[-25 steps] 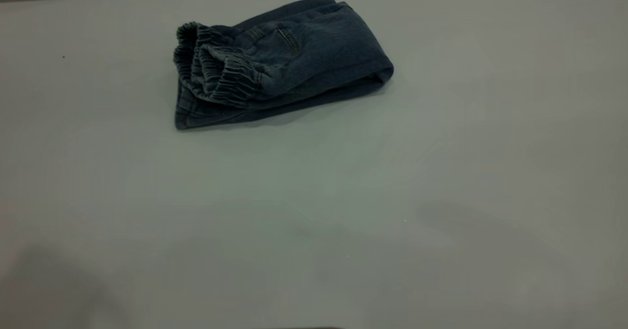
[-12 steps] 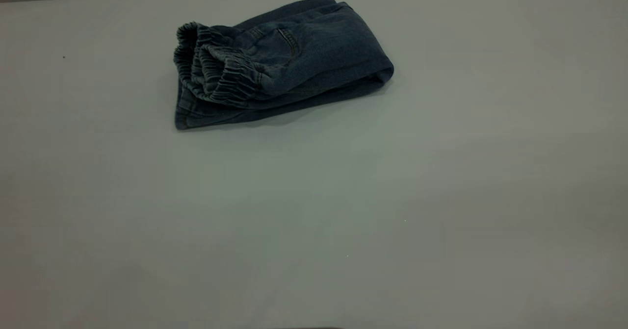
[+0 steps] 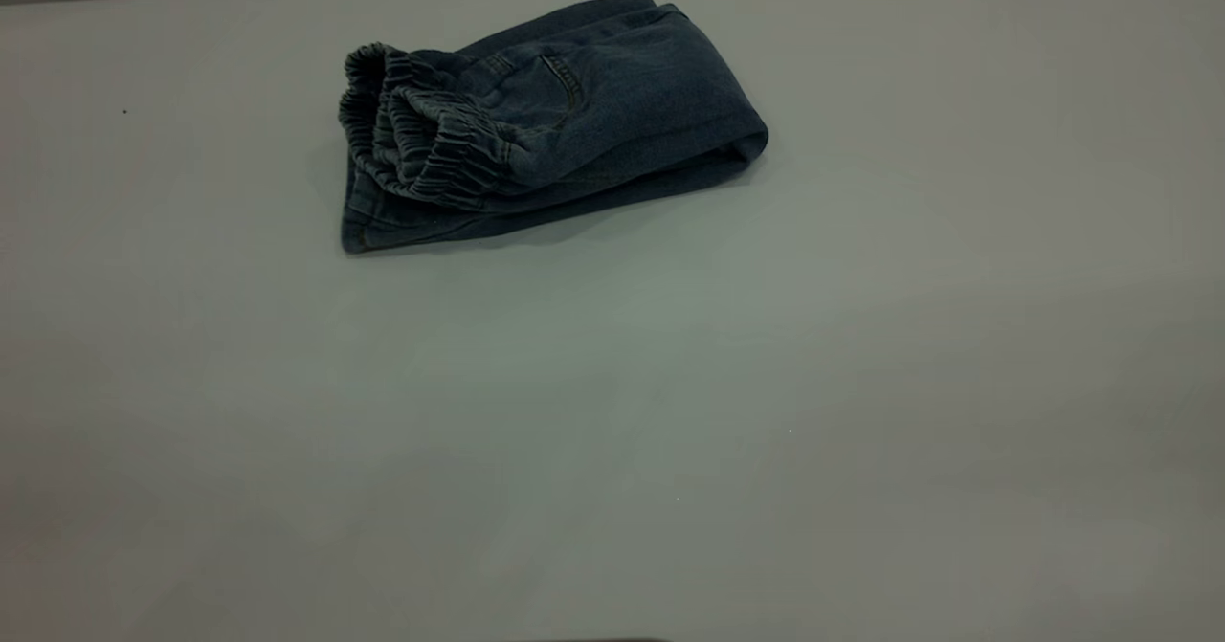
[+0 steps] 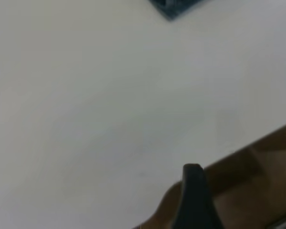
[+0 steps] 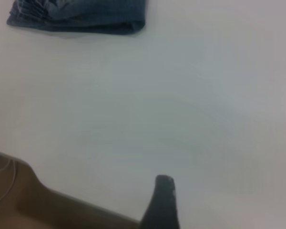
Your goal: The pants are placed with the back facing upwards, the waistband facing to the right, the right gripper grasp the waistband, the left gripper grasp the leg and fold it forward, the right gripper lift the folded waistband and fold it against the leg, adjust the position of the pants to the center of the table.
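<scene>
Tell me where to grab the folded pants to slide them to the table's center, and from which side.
Judging by its pose, grip the pants at the thick rounded fold edge, coming from the exterior view's right. All layers join there, so they should drag together; the ruffled waistband is loose stacked layers.

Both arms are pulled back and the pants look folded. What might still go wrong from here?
The pants sit folded toward the far side of the table, not its center, so repositioning may be unfinished. The waistband bunches loosely on top and a lower layer sticks out beneath it; a nudge could undo the fold. The left gripper and right gripper hang near the table's edge.
</scene>
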